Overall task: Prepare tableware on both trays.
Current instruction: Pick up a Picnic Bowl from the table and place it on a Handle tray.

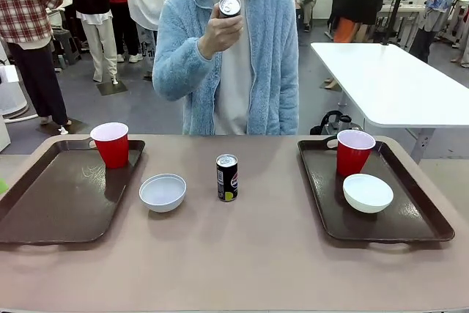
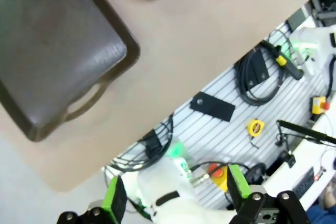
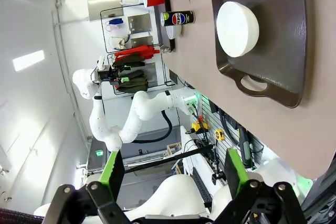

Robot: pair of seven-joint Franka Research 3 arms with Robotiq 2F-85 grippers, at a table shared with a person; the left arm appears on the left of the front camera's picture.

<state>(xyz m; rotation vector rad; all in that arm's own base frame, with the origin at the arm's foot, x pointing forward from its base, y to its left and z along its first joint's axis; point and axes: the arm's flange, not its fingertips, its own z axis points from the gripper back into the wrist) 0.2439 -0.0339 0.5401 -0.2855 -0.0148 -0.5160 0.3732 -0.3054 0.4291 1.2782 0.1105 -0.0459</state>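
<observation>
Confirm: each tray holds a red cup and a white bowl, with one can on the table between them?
Not quite. In the front view the left bowl sits on the table beside the left tray, not on it. The left cup is on it, the right tray holds the right cup and right bowl, and the can stands between the trays.
</observation>
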